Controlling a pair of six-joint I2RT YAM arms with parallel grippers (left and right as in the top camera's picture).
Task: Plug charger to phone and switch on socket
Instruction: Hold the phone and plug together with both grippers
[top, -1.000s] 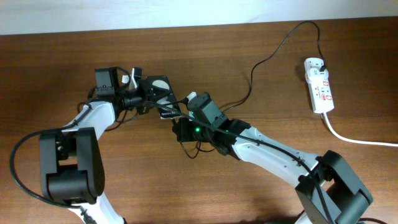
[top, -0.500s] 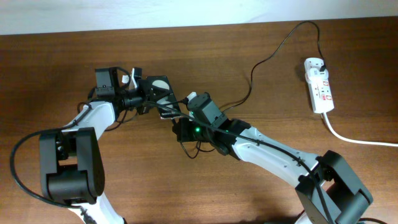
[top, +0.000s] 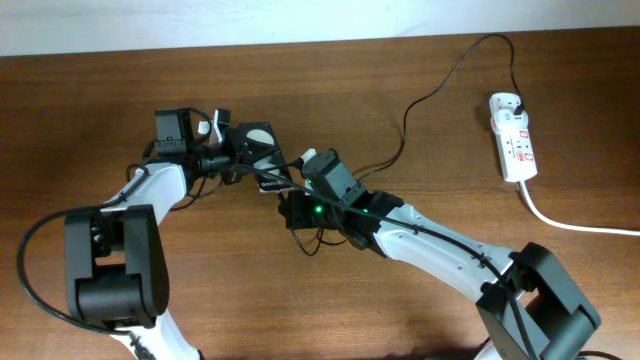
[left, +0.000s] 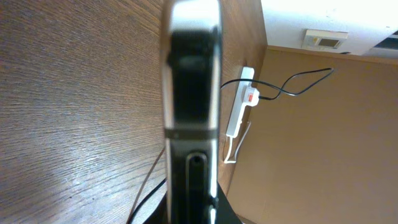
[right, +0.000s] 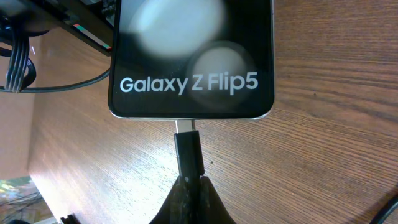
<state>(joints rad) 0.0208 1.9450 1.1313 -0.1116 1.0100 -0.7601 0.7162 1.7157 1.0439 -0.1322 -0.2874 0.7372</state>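
While both arms meet left of centre in the overhead view, I log the step as plug-in, with the switch not yet reached. The left hand is clamped on the phone. The right hand is closed on the end of the charger at the phone's bottom end. The cable loops across the surface to the socket, far right and well apart from both hands.

Left wrist view: the phone fills the middle, edge-on. The hand's own fingers cannot be made out here. The socket shows far off with a red mark; on or off is unreadable.

Right wrist view: the hand is pinched shut on the black plug tip. Its metal end meets the phone's bottom edge with a sliver of metal showing, so I judge it not fully seated. The port itself is hidden. The next move calls for a straight push along the phone's length while the left hand braces. After that, one hand must be freed for the socket switch.
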